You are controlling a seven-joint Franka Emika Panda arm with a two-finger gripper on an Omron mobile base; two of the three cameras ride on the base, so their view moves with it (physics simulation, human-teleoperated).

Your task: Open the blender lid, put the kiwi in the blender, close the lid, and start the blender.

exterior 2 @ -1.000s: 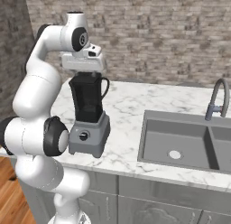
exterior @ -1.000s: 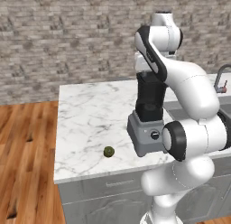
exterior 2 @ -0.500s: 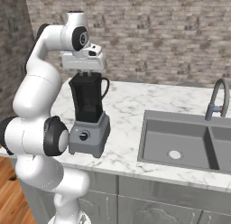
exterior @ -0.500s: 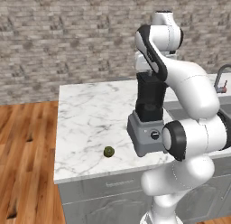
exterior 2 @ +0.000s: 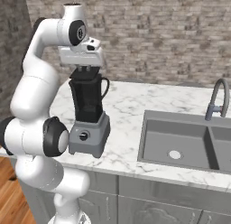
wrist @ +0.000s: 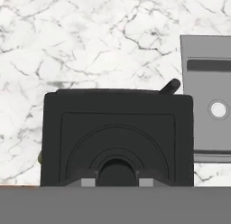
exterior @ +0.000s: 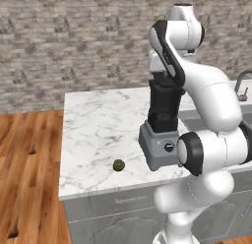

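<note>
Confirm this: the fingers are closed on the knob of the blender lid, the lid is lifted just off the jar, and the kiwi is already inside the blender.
Not right about the kiwi: the left base view shows it lying on the counter, to the left of and apart from the blender. The rest stands: in the hand view the fingers grip the knob of the blender lid, which is lifted just off the jar.

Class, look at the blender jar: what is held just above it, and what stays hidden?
The black blender lid is held just above the jar, with the gripper shut on its central knob. The jar's inside is hidden beneath the lid.
</note>
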